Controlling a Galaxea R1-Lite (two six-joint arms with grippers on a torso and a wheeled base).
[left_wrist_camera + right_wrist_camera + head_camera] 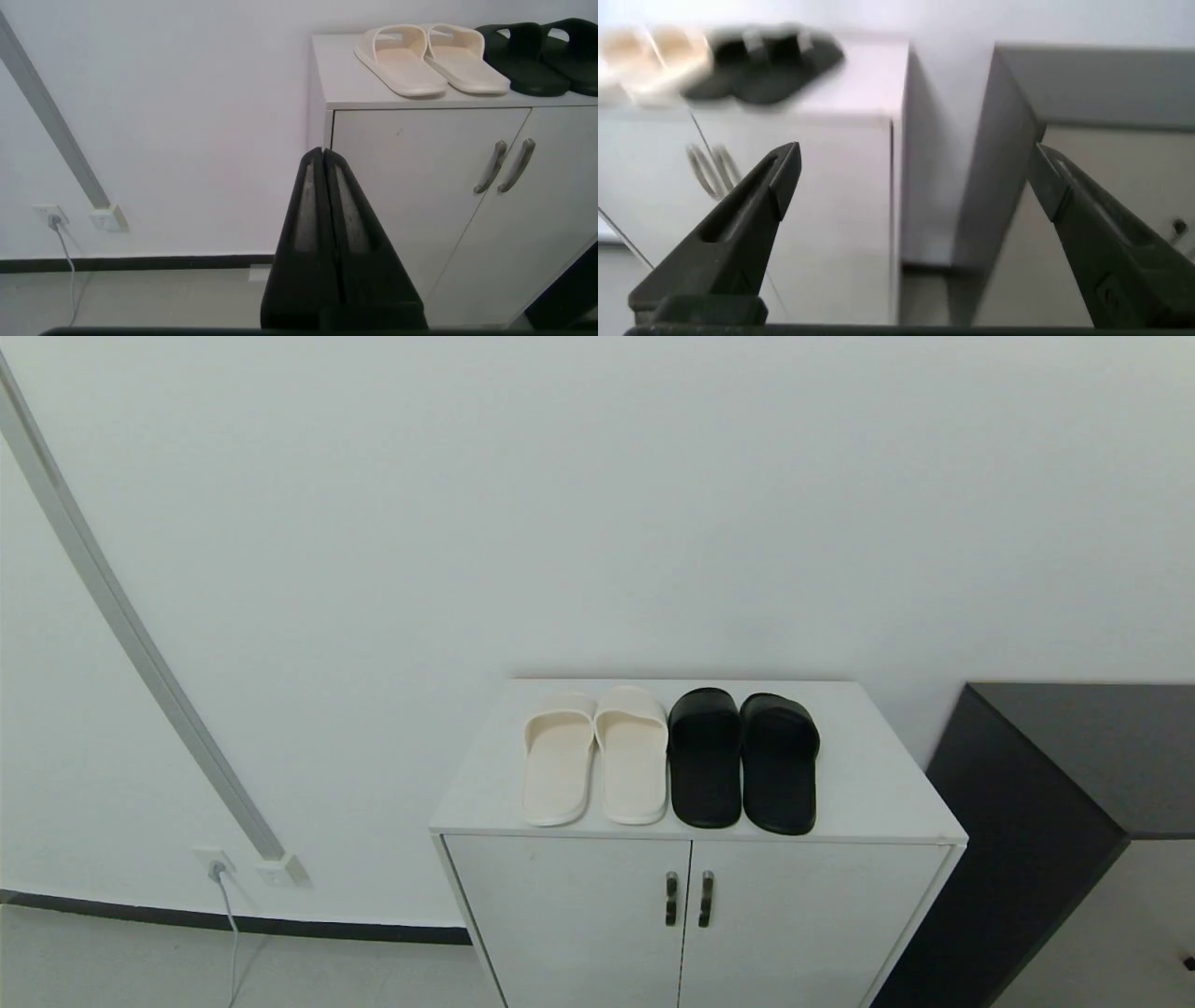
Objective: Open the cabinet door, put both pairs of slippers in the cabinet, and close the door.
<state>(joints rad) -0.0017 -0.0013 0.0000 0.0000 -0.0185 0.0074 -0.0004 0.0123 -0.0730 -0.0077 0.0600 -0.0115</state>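
Nothing of the job is done yet, as far as I can judge: this is the opening step, getting a door open. Nearest me, the left gripper point(323, 157) hangs low in front of the cabinet's left corner, its jaws pressed together and holding nothing. The right gripper point(913, 157) is held off towards the cabinet's right side, its jaws spread wide with nothing between them. It looks at the gap between the white cabinet point(569, 924) and the dark cabinet point(1027, 821) just beside it.

Both white doors are shut, and the two handles point(688, 898) stand upright, close together at the middle seam. Neither gripper is near them. The next move, I would say, calls for one gripper to come level with a handle with its jaws spread, close around the bar, and pull along the door's swing. The right gripper is already spread for that.

Farther back, on the cabinet's top, the cream slippers point(596, 756) lie side by side on the left. The black slippers point(744, 761) lie just beside them on the right, with all toes towards the wall.
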